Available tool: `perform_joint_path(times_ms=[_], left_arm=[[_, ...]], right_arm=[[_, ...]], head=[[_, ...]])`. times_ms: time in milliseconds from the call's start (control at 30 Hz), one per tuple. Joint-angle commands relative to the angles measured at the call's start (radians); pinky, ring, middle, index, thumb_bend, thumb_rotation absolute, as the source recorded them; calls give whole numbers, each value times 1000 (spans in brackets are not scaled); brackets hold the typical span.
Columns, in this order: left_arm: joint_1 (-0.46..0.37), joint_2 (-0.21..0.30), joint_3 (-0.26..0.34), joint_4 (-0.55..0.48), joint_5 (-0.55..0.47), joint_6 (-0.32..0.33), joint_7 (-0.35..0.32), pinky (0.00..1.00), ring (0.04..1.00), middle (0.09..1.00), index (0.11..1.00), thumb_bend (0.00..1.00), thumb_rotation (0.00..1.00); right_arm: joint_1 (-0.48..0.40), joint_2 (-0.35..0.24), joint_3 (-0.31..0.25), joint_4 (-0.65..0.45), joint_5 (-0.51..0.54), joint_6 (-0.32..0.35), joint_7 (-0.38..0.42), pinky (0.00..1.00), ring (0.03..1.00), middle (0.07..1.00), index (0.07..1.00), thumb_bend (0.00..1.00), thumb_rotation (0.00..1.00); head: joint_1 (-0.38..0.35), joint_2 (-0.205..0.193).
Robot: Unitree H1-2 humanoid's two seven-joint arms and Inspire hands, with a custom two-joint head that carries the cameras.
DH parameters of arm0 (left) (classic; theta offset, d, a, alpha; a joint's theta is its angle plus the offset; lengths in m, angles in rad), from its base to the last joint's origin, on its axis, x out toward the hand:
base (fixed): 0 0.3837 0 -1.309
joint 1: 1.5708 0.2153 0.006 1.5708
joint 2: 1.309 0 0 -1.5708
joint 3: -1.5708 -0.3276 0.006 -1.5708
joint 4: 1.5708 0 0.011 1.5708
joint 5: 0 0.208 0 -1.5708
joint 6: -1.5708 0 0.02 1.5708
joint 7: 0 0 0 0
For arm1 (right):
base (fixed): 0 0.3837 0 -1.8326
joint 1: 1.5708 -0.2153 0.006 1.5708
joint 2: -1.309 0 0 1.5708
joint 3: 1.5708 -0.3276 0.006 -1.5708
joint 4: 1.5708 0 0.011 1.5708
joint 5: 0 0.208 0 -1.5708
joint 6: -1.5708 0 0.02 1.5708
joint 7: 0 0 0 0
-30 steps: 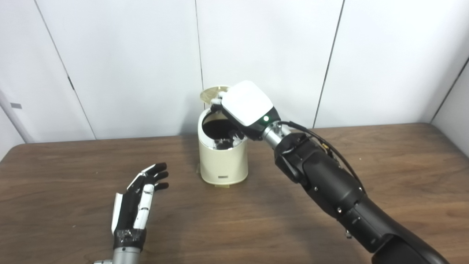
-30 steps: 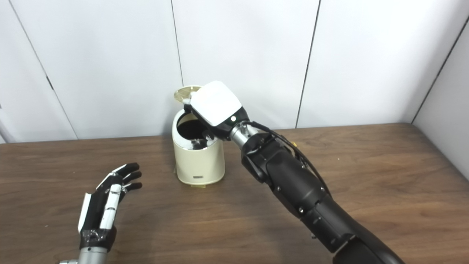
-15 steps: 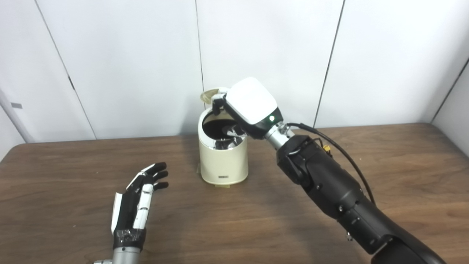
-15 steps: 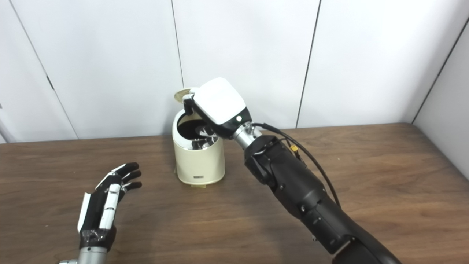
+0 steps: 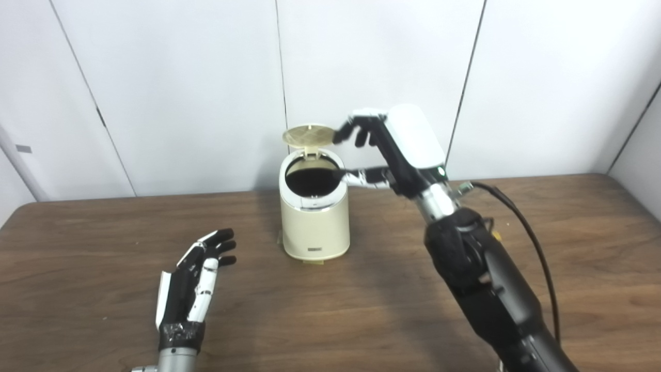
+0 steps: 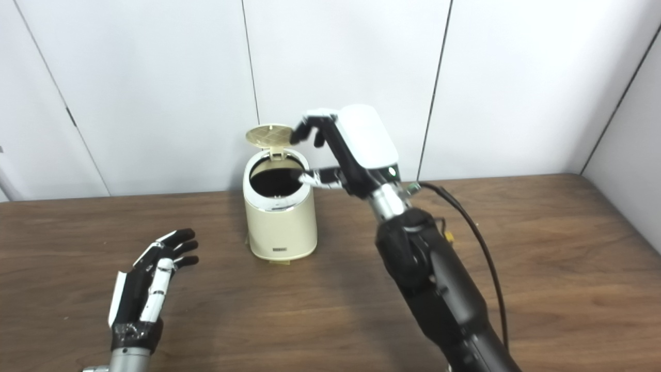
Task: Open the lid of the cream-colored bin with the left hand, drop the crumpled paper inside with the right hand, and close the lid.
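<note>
Standing here watching, so the cream-colored bin [image 5: 314, 217] sits upright toward the back middle of the desk [image 5: 361, 310], close to the white paneled wall [image 5: 181, 77]. Its round lid [image 5: 308, 135] is flipped up on the hinge at the back, standing nearly vertical, and you can look straight down into the dark opening. I can't spot the crumpled paper anywhere; the inside of the bin is just black from both views, so no telling what's in there. The right robot hand [image 5: 384, 150] hangs in the air just right of the bin's top, fingers spread apart and holding nothing, upper fingertips [image 5: 342, 135] right next to the edge of the raised lid, lower one reaching over the rim of the opening. Whether it actually touches the lid, can't tell. The big black forearm with a cable looped along it cuts across the right half of the desk. The left robot hand [image 5: 193, 284] sits low at the front left, well apart from the bin, fingers partly curled and slightly fanned, holding nothing. Nothing stands between it and the bin, just bare wood. The right eye view shows a bit more of the side wall at the right corner, while the left eye view catches a small grey tag [image 5: 22, 149] on the far-left panel.
</note>
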Motion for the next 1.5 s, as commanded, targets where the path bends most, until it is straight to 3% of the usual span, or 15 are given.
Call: perform_joint_path(times_ms=[0, 233, 267, 333, 433, 733, 1067, 1467], left_arm=[[0, -1, -2, 36, 16, -34, 7, 715, 783, 798, 776, 190, 640], [-3, 6, -6, 45, 41, -64, 19, 680, 768, 793, 778, 189, 615], [-2, 7, -7, 42, 45, -63, 20, 682, 769, 794, 777, 192, 628], [0, 9, -9, 35, 49, -59, 22, 684, 771, 794, 776, 203, 651], [5, 10, -9, 31, 45, -62, 20, 691, 773, 797, 779, 204, 667], [13, 12, -7, 19, 47, -62, 23, 683, 764, 785, 765, 201, 654], [29, 25, -3, 1, 44, -63, 20, 686, 770, 789, 771, 200, 661], [50, 34, -5, -20, 57, -52, 16, 679, 771, 793, 785, 205, 685]], right_arm=[[-14, -6, -50, -70, 74, 0, 7, 422, 495, 574, 493, 485, 142], [119, -10, -132, -92, 173, -83, -47, 240, 338, 624, 490, 484, 148], [140, -8, -141, -87, 189, -92, -52, 248, 353, 624, 490, 484, 147], [176, -8, -154, -73, 223, -105, -51, 382, 504, 625, 492, 484, 147], [226, -13, -166, -37, 266, -150, -59, 473, 587, 632, 493, 483, 146], [341, 22, -194, 40, 306, -295, -153, 432, 550, 610, 494, 483, 142], [436, 65, -198, 54, 336, -310, -160, 487, 599, 639, 495, 483, 146], [448, 85, -212, 110, 375, -349, -179, 506, 611, 648, 494, 482, 144]], head=[[-2, 1], [-3, 0], [-4, 0], [-5, 0], [-2, 4], [3, 13], [14, 32], [25, 52]])
